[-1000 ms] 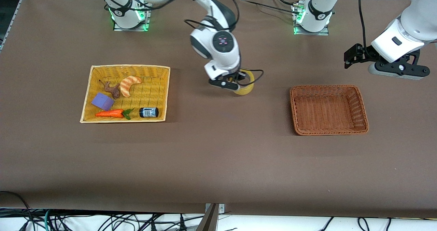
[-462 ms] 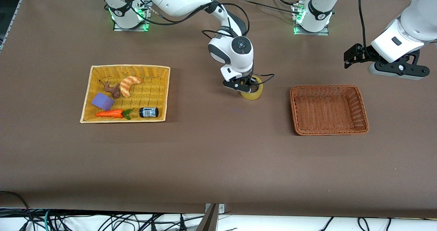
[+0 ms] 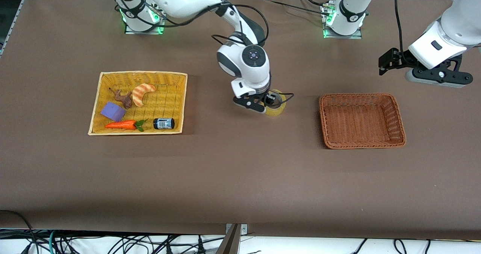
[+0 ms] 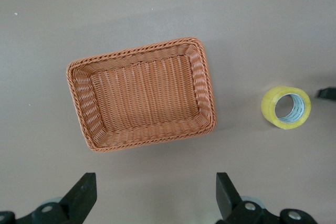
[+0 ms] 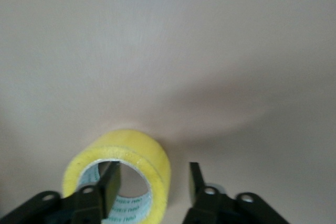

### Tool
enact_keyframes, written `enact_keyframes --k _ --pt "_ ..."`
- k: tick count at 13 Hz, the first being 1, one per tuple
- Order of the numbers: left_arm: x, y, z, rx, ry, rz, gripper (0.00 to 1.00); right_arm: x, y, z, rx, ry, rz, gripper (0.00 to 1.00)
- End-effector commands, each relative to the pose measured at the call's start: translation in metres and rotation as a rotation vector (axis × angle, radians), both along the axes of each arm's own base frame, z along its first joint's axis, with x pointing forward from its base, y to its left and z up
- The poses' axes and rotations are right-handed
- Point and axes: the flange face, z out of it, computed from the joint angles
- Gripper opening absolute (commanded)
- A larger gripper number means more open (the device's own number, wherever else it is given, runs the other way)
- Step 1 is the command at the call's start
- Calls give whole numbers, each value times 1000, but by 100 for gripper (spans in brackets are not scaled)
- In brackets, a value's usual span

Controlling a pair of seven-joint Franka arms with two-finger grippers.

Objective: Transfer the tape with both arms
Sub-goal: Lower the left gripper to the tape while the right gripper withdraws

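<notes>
One tape point(image 3: 277, 109) roll is lying flat on the bare table point(image 3: 240, 179) between the yellow basket point(image 3: 98, 96) and the brown basket point(image 3: 399, 124), clear of both rims. The right gripper point(image 5: 152, 184) is above it, clear of its wall, fingers opening. The left gripper point(image 4: 155, 195) is waiting spread above the brown basket's edge.

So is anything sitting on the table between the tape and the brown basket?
Nothing visible: only bare table lies between the tape and the brown basket, which looks empty.
</notes>
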Motion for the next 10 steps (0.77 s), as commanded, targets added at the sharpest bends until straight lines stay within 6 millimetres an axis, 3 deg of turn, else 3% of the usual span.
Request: enact_keyframes --k 1,4,5,8,10 --pt "8 2 -7 -27 31 -10 100 12 -65 84 -5 56 95 100" --pt "10 -8 -37 -32 136 -28 100 20 -192 160 -40 82 305 100" --pt "7 -23 -52 -29 195 -58 100 18 -235 181 -54 78 379 100" --pt "20 -88 -115 -45 251 -152 100 21 -332 229 -71 72 496 100" --pt "31 -118 -162 -71 258 -184 100 27 -395 250 -68 90 570 100"
